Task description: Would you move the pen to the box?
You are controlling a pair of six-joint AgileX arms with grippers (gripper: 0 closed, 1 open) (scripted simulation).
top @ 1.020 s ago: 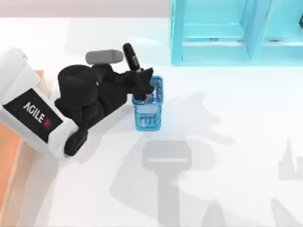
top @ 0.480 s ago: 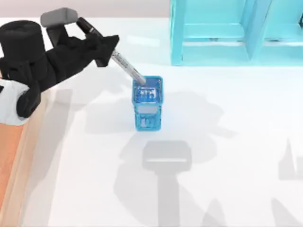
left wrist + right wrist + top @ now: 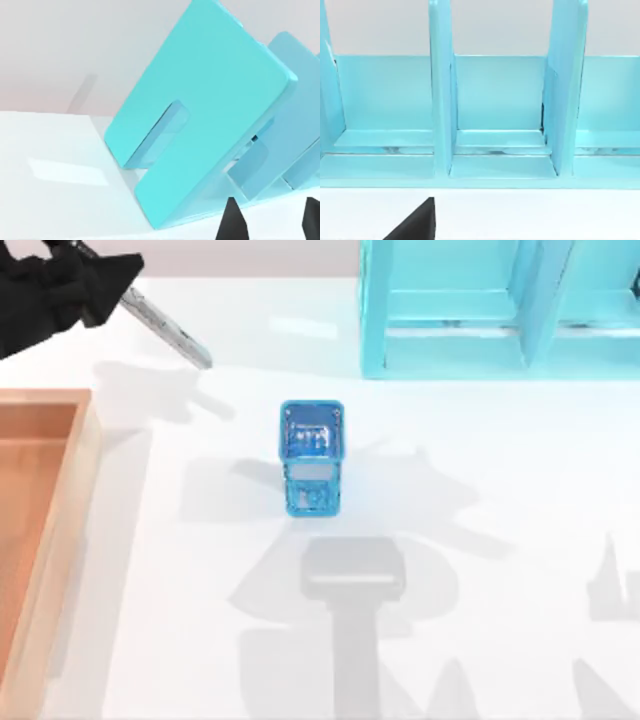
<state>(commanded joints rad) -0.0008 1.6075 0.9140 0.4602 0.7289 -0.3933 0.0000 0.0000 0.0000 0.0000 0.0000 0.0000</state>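
My left gripper is at the far left corner of the top view, shut on the pen. The pen's silver-grey barrel slants down and to the right from the black fingers, clear of the table. The box, a shallow wooden tray with an orange-brown floor, lies along the left edge, nearer than the gripper. In the left wrist view two dark fingertips show low in front of the cyan shelf. A dark part of my right gripper shows in the right wrist view.
A small translucent blue holder stands upright mid-table. The big cyan shelf unit fills the far right; its open bays face the right wrist camera. Arm shadows fall on the white tabletop.
The left gripper lifted the pen out of the blue holder and carried it up and away to the far left. More of the wooden box has come into view.
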